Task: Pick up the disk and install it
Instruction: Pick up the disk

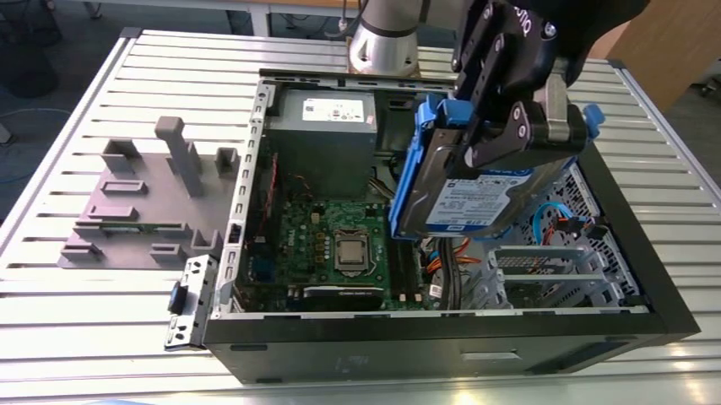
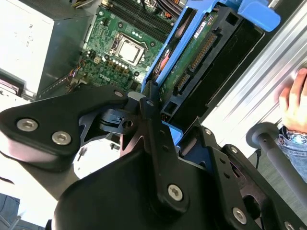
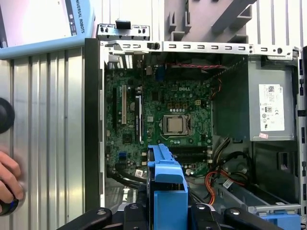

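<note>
1. The gripper [image 1: 532,135] was clamped tight on the disk [image 1: 474,198]. Its fingers were pinched shut on the upper end, so the drive hung on edge, a bit tilted, with the label facing the camera.
2. The disk sat in the upper right of the exterior view, up in the air over the open computer case [image 1: 676,321].
3. Right under it, lower right of the frame, was the metal drive cage [image 1: 552,270] with orange and blue cables next to it.
4. The motherboard [image 1: 338,240] was mid-frame, and the power supply [image 1: 321,126] was above it.
5. The grey slotted holder [image 1: 147,202] stood on the slatted table [image 1: 67,321], on the exterior view's left, just beside the case.
6. A person's hand [image 2: 293,98] [image 3: 7,182] showed in both wrist views, out on the table.
</note>
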Robot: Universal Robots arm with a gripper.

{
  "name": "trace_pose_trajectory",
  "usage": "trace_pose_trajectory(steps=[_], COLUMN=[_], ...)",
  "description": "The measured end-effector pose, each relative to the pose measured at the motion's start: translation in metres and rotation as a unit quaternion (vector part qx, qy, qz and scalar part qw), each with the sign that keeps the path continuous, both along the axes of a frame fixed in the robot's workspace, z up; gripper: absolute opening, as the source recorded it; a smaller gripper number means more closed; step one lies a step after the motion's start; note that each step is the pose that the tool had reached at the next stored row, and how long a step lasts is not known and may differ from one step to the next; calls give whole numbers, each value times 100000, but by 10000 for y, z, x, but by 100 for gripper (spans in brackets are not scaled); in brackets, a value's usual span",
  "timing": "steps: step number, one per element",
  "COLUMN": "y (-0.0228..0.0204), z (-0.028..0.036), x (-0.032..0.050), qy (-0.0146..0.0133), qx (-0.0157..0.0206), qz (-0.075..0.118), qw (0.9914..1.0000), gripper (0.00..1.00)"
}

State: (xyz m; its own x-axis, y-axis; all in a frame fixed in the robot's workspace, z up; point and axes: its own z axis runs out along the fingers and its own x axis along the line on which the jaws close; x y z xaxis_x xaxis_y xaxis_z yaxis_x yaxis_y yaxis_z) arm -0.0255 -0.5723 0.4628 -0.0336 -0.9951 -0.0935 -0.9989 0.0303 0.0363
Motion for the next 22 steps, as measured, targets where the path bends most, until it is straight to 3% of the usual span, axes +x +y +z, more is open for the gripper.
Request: trace_pose_trajectory(steps=[22], y=[-46], z=[-10], x=[79], qy=[1], qx=[-2], qz=[1], qw=[100000], gripper=[37])
